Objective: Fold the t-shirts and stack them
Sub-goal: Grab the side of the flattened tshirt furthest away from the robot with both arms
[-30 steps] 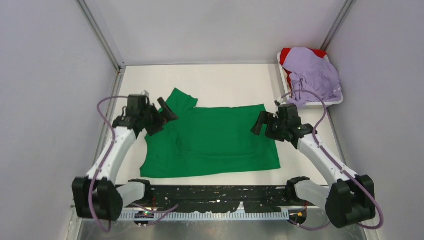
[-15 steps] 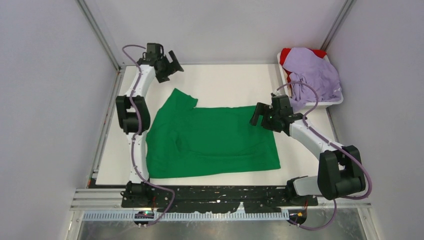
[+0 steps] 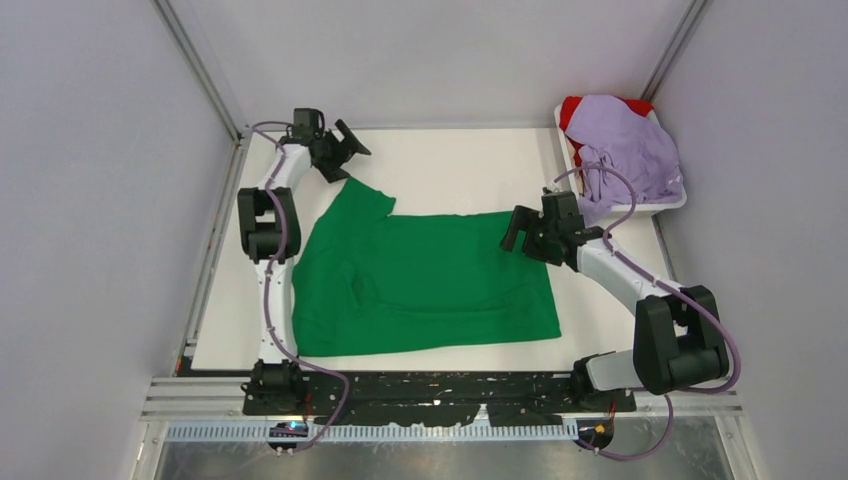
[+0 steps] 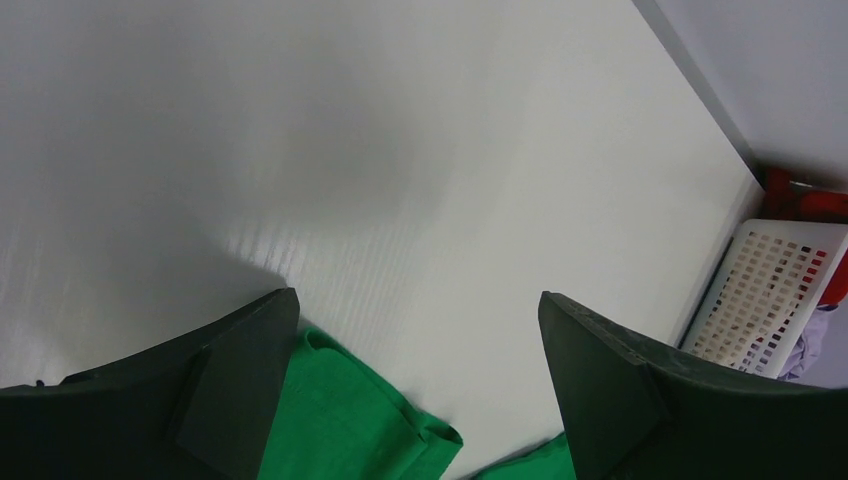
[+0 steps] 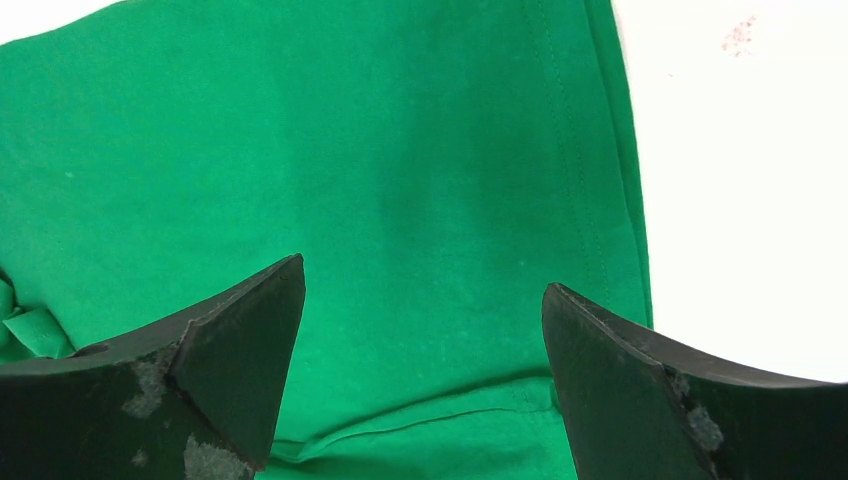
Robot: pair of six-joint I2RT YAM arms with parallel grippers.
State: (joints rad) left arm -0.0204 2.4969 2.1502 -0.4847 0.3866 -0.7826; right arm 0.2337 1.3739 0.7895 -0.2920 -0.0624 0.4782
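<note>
The green t-shirt point(image 3: 430, 285) lies spread on the table point(image 3: 450, 170). The left gripper point(image 3: 350, 142) hovers wide open near its sleeve, and the right gripper point(image 3: 512, 232) (equally agape, holding nothing) hangs over its right edge.

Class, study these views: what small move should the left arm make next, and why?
Probably lower the left tool onto the sleeve and close on it. The tool is open and holds nothing, hanging just beyond that sleeve, which sticks out from the green shirt spread flat on the table. Folding likely starts by tucking the sleeve in.
</note>
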